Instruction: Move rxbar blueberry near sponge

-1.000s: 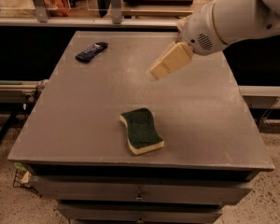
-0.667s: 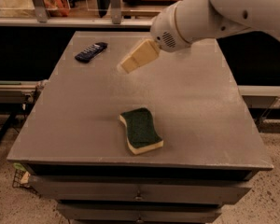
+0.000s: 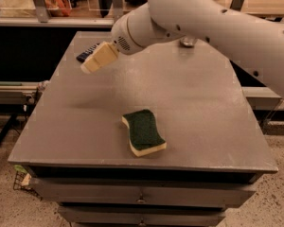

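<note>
- Hand (image 3: 89,67) hovers above the far left corner of the surface (image 3: 199,103), right over the rxbar blueberry (image 3: 84,56) (bar partly hidden behind it); released or clenched, I cannot tell.
- Best play, I'd say: come down squarely and take the flat bar across its narrow width.
- Bar lies near the left edge, so no outward nudges; bare room runs to the sponge (image 3: 143,131) near the front edge.

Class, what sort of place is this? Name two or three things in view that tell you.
Probably a robot lab or workshop: a grey metal table with drawers; a white robot arm, its claw above the far-left corner by the rxbar blueberry; metal rails behind.
</note>
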`<state>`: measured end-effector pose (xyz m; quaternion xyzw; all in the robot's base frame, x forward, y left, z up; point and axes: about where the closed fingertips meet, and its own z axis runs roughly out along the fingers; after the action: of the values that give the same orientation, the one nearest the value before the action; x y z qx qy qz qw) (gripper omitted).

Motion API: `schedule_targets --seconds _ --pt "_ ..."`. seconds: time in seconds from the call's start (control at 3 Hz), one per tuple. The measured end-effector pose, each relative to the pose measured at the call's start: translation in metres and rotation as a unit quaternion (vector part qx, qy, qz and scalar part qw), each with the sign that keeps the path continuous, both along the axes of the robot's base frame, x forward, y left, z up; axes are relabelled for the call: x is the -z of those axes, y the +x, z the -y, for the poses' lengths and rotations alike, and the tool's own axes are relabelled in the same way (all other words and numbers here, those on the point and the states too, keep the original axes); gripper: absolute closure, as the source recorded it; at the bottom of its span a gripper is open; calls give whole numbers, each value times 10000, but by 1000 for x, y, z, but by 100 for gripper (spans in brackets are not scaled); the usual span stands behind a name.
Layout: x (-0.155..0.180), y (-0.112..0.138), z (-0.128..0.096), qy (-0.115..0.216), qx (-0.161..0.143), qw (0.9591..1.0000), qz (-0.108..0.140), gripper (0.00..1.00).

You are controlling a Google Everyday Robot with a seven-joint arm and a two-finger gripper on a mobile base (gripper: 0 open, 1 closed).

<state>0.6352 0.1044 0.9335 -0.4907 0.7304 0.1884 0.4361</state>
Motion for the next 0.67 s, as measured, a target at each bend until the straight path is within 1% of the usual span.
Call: schedule_targets --seconds 0.33,0.67 --pt "0 1 -1 43 13 10000 10 0" --pt "0 3 -6 201 62 9998 49 0"
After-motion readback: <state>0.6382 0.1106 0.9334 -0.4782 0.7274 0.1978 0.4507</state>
